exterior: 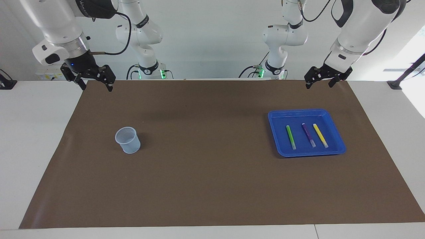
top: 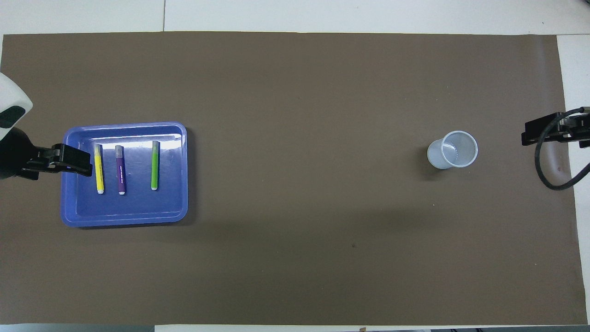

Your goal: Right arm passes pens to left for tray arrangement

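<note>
The blue tray (exterior: 298,119) lies on the mat toward the left arm's end; it also shows in the overhead view (top: 129,210). In it lie three pens side by side, apart from each other: green (exterior: 291,137) (top: 155,165), purple (exterior: 308,135) (top: 120,169) and yellow (exterior: 320,135) (top: 98,169). My left gripper (exterior: 319,85) (top: 69,162) is open and empty, up in the air over the mat's edge at the tray's end. My right gripper (exterior: 96,87) (top: 548,130), with the black cable, is open and empty, up over the mat's corner at its own end.
A small pale-blue mesh cup (exterior: 127,140) (top: 451,150) stands upright on the brown mat (exterior: 212,186) toward the right arm's end; nothing shows inside it. White table (exterior: 33,149) borders the mat. Two further white arms stand at the robots' end.
</note>
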You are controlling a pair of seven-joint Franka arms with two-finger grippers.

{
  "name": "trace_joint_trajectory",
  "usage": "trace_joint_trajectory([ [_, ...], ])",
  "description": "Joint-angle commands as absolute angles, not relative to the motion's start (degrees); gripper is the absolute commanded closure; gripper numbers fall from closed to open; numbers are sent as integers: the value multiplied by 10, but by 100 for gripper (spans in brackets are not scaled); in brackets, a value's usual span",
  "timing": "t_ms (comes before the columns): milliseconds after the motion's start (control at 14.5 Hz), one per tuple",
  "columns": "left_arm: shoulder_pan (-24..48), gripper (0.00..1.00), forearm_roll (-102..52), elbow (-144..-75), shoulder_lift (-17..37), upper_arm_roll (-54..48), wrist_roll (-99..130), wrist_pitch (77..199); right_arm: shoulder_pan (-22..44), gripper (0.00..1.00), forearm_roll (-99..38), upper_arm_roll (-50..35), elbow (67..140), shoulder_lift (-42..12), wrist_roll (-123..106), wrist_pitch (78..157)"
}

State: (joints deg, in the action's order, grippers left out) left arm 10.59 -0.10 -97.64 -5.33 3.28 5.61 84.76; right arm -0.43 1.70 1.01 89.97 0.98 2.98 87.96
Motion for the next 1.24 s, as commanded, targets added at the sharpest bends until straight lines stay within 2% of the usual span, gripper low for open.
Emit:
trace_joint_trajectory([
  [0,114,0,-7,-989,-44,45,42,866,-11,0,11,7,902,11,18,881],
  [138,109,0,-9,-973,-38,45,42,869,-12,0,11,8,902,11,18,881],
  [276,104,0,-9,-905,-19,27,42,826,-12,0,11,7,902,11,18,881],
  [345,98,0,-9,-891,-18,18,42,817,-11,0,11,7,902,11,18,881],
  [828,98,0,-13,-901,-27,22,40,824,-11,0,11,7,903,11,18,880],
  [1172,102,0,-13,-934,-36,21,40,844,-11,0,11,7,903,11,18,880],
])
